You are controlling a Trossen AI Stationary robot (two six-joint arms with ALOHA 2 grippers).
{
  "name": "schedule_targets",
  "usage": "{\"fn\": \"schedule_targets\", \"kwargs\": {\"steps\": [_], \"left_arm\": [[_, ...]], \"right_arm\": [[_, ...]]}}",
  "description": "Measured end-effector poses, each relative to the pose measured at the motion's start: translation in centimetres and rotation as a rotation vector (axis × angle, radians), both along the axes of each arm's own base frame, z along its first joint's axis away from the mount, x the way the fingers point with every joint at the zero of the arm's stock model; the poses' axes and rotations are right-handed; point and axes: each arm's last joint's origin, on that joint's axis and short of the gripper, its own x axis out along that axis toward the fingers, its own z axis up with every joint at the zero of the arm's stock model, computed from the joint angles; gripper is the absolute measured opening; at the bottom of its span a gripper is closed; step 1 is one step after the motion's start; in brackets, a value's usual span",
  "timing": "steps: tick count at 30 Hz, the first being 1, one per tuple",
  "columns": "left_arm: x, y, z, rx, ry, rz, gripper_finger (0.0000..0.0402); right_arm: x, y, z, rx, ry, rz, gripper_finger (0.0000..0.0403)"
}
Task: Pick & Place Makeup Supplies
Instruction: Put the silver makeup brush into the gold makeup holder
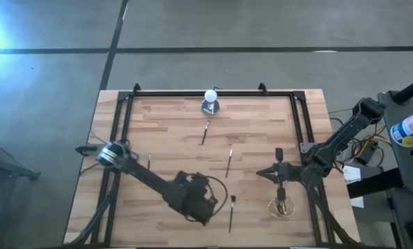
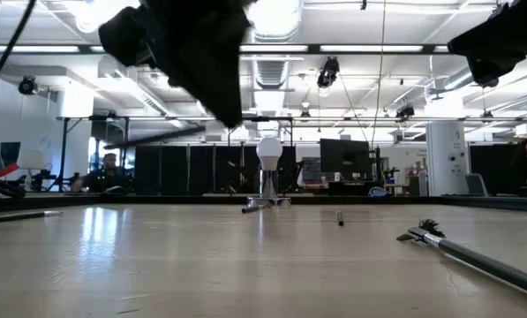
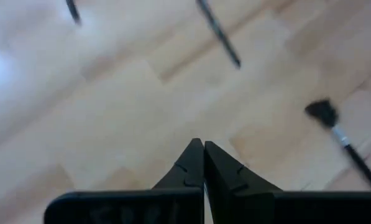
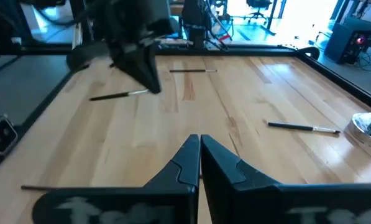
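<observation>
Several thin dark makeup brushes lie flat on the wooden table: one [image 1: 205, 131] near the middle, one [image 1: 229, 162] to its right, one [image 1: 149, 160] at the left, and one with a fanned tip [image 1: 232, 211] near the front. My left gripper [image 1: 207, 209] hovers shut above the table just left of the fan brush [image 3: 334, 127]. My right gripper [image 1: 263, 171] is shut, points toward the table's left and hangs above the boards [image 4: 199, 140]. A round clear holder [image 1: 282, 206] stands below the right wrist, with thin handles apparently in it.
A white ball on a round grey base [image 1: 210, 102] stands at the far edge's middle [image 2: 270, 155]. A black frame [image 1: 213, 93] runs around the tabletop. Brushes lie between the two grippers. Beyond the table the low view shows a room with desks and a person [image 2: 111, 168].
</observation>
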Motion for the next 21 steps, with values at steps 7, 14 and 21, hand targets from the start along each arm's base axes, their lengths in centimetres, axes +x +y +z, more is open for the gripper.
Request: {"fn": "schedule_targets", "kwargs": {"steps": [7, 14, 21], "left_arm": [[-2.9, 3.5, 0.0, 0.076, -0.295, -0.135, 0.0000], [-4.2, 8.3, -3.0, 0.150, -0.786, -0.281, 0.0000], [-4.5, 13.9, -3.9, 0.261, -0.951, -0.357, 0.0000]], "right_arm": [[0.7, -0.7, 0.2, 0.059, -0.016, -0.016, 0.0008], [1.9, -2.1, 0.4, 0.173, -0.033, -0.055, 0.0008], [3.3, -4.3, 0.9, 0.276, -0.113, -0.103, 0.0013]]}}
